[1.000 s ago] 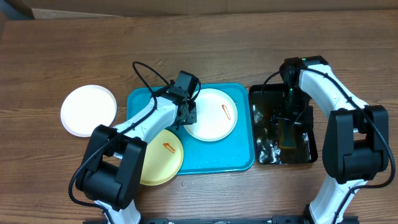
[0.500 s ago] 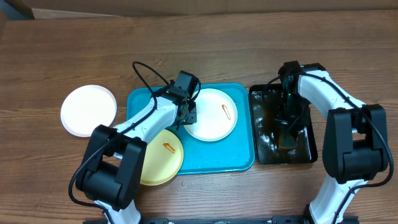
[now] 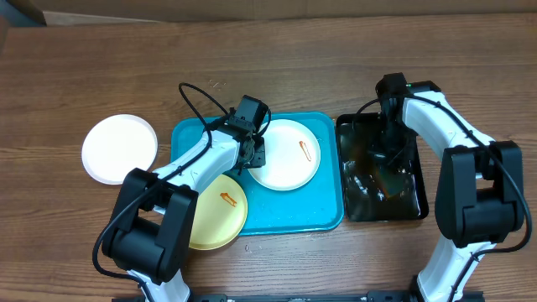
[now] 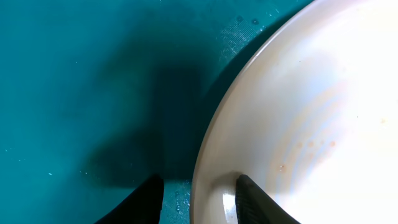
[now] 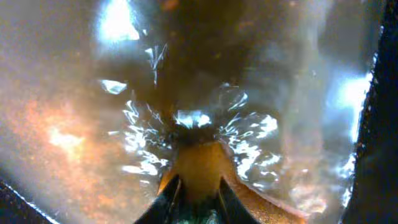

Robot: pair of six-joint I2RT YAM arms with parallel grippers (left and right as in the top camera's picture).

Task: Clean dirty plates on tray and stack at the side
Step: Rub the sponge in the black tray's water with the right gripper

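over on the turquoise tray [image 3: 327,210], the left hand [image 4: 198,190] is open, 1 finger on each side of the white plate [image 3: 281,164] rim, with gaps showing so it's not squeezing. that plate has an orange smear. the yellow plate [image 3: 216,210], smeared too, hangs off the tray corner nearest the left arm's base onto the table [image 3: 336,50]. the clean white plate [image 3: 120,148] lies on the table left of the tray. the right hand [image 5: 198,186] is down in the wet black tray [image 3: 415,205], pinched onto an orange sponge [image 5: 199,165].
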